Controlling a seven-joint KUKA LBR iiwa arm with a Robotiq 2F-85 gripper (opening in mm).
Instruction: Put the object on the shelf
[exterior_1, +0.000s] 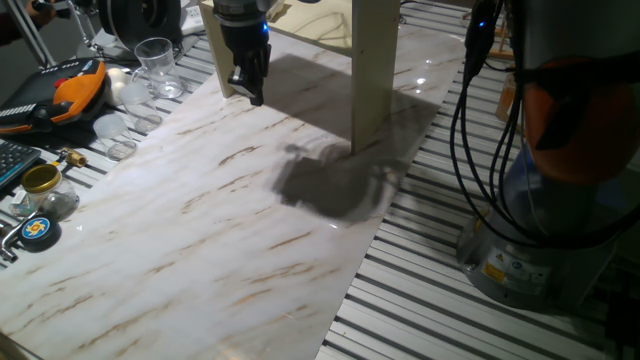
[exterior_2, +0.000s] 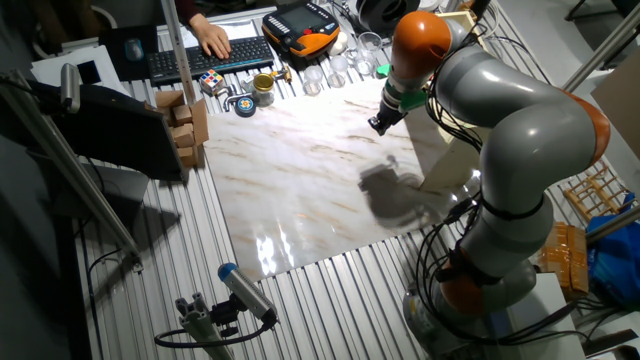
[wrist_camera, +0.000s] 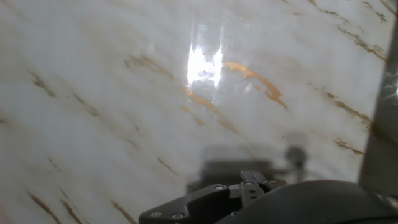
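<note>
Gripper (exterior_1: 250, 88) hangs upper centre of frame, beside shelf (exterior_1: 375, 70); it grips nothing. Object not visible anywhere. You: confirm object's location first, then clear top board before lowering.

Marbled workbench under glaring overhead light

White, brown-veined surface (exterior_1: 200, 230) laid on ribbed aluminium bench (exterior_2: 330, 300); keyboard (exterior_2: 205, 58) and glasses (exterior_1: 155, 62) cluttered beyond far edge.
</note>
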